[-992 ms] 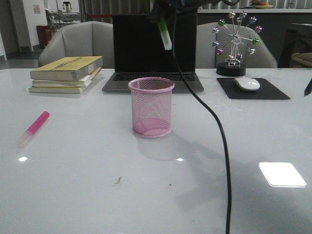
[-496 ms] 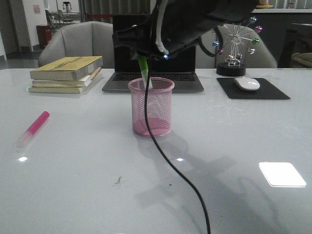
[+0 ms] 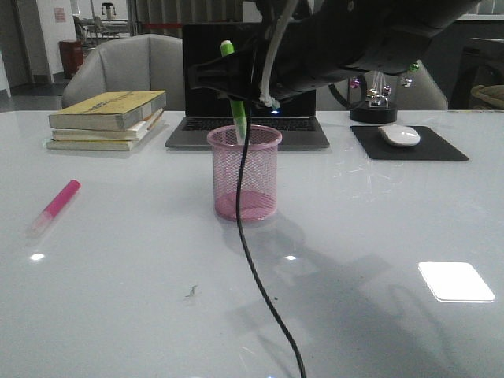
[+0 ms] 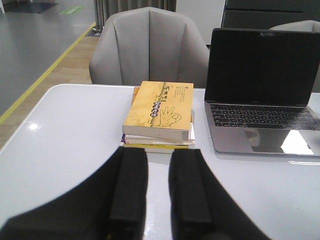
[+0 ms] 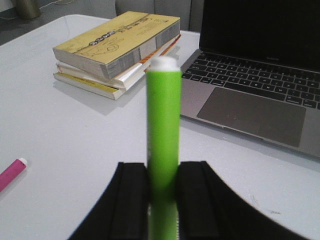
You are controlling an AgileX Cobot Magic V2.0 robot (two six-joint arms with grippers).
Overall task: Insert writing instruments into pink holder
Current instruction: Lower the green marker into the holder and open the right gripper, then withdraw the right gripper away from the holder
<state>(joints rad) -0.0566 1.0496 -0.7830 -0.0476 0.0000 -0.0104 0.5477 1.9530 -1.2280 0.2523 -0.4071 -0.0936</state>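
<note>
Pink holder (image 3: 244, 173) upright mid-table, just ahead of the laptop (image 3: 247, 79) — green marker (image 3: 235, 94) tilted, lower end already inside the rim, green body sticking up and out. Right gripper (image 5: 162, 200) clamped on that marker, pads pressed against both sides of the barrel in the wrist view; not yet let go. Roughly half done by the look of it: one instrument entering the cup, release pending. Pink marker (image 3: 53, 206) flat on the table (image 3: 394, 220), well apart from the cup toward the left, near the stacked books (image 3: 106, 118) — untouched, no gripper near it. Left gripper (image 4: 155, 195) empty, fingers parted with a narrow gap, bare table between them, facing the books. Left to do, likely: drop the green, then fetch and insert the pink.
</note>
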